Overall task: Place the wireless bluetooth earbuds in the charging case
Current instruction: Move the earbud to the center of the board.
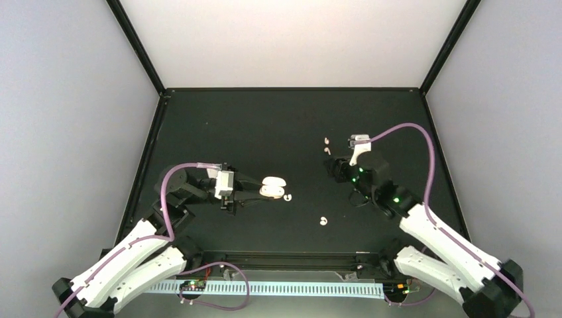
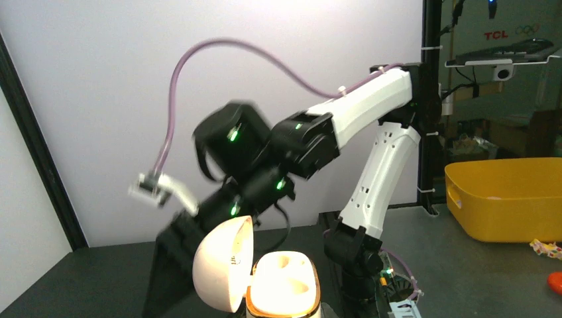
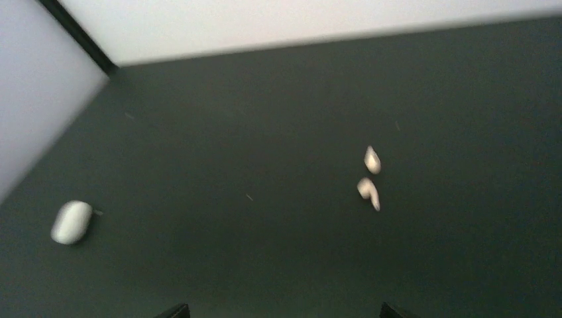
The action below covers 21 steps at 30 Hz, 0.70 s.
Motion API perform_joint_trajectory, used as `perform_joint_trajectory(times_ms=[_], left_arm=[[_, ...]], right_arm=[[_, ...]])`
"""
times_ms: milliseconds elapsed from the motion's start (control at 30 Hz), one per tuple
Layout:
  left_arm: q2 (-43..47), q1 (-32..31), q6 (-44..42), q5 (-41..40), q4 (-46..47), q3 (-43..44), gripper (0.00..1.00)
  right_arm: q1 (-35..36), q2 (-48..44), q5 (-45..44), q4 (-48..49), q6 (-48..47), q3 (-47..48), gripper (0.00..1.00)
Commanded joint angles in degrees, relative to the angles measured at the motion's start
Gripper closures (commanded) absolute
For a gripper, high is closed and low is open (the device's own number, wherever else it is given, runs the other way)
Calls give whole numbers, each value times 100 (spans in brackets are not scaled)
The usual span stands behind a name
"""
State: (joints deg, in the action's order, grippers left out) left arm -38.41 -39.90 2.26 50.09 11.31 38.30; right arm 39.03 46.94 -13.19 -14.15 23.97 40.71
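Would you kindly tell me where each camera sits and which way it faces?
Top external: above and behind the bases, looking down on the table; left arm and right arm show, the left gripper holding the charging case.
Left wrist: low, facing across at the right arm; open case below, own fingers unclear.
Right wrist: angled down at two stemmed earbuds; own fingertips at bottom edge.
Shared by top and right wrist: those earbuds.
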Motion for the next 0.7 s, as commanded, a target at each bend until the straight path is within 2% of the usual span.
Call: perform_joint_trajectory(times_ms=[0,167,267,433,667], left_arm=[[141,-51,-173,-122,-196,-72,98],[271,-94,-77,-218,-42,-201,98],[276,-102,12,-218,138,-254,98],[338,-118,50,-214,121,-237,98],[573,-167,4,-365,49,-306,98]], right_arm=[[-426,627,217,401,919,-319,26],[-481,1214,200,327,763,-263,29],[-691,1613,273,621,909,-358,31],[-1278,2928,580,1193,1263,164,37],[-1532,4563,707,1454,1383,1112,37]])
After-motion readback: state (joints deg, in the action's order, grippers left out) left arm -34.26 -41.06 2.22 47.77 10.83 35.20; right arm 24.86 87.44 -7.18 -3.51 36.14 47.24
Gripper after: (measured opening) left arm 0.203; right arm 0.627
